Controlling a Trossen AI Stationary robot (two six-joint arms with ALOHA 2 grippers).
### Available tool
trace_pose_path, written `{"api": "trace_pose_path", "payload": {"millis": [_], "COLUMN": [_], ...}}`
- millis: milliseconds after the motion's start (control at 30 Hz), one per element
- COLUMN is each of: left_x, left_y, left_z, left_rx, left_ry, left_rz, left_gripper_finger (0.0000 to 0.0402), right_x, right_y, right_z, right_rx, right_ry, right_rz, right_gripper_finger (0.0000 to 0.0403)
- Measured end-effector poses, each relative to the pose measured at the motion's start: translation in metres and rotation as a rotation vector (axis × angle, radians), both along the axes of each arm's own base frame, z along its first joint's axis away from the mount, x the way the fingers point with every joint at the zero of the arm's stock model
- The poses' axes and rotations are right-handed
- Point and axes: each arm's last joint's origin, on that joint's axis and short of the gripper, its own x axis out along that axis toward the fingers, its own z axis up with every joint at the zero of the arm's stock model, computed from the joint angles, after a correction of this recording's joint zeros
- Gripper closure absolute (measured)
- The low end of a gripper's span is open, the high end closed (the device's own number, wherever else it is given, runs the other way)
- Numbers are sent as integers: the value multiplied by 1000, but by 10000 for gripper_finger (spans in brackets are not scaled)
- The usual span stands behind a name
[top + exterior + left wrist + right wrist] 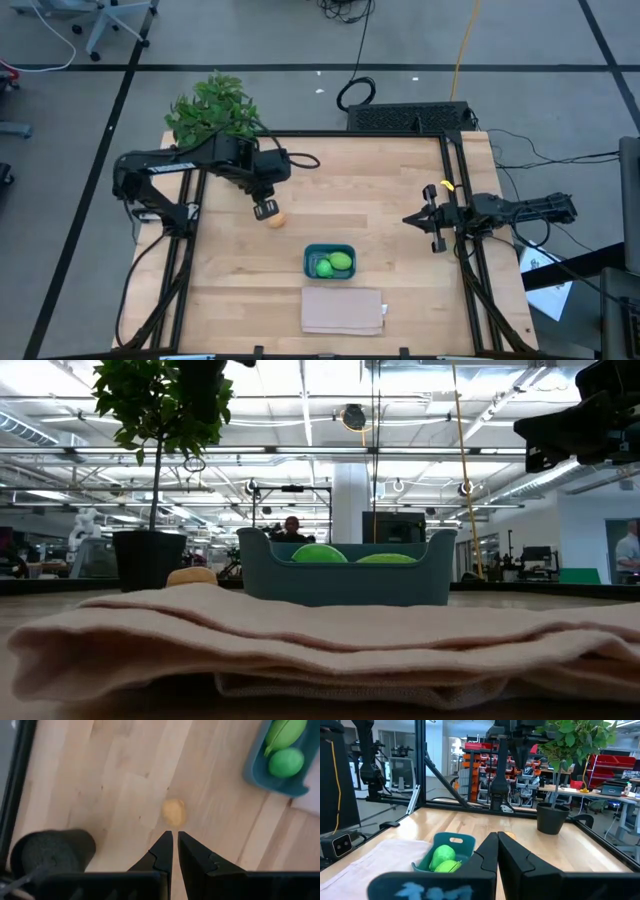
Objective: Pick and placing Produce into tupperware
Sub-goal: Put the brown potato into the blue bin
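Produce two-thirds packed — both green pieces inside the tupperware, orange-tan piece loose on wood just ahead of the left gripper, fingertips pressed together, empty — right gripper parked well apart, likewise closed.

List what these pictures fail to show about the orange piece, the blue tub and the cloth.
- Orange piece: low view, lower part hidden behind the cloth.
- Blue tub: right wrist view, one side hidden by the right gripper.
- Cloth: left wrist view, cut off by the picture's edge.
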Motion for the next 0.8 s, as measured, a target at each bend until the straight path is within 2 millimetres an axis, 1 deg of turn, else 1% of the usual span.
{"api": "trace_pose_path", "payload": {"millis": [167,533,600,667,800], "left_x": [3,2,2,2,2], "left_y": [3,4,4,2,2], "left_z": [-5,-5,-5,-5,-5], "left_rx": [-34,-31,-28,-25,-25], "left_ry": [35,34,34,35,35], "left_rz": [2,-6,-20,-35,-36], "left_gripper_finger": [369,366,355,334,273], "right_x": [0,0,0,0,0], "right_y": [0,0,0,0,0], "right_z": [0,0,0,0,0], "right_rx": [-1,-3,-3,-3,-3], "right_ry": [0,0,0,0,0], "right_rz": [0,0,0,0,0], "right_gripper_finger": [403,403,403,403,403]}}
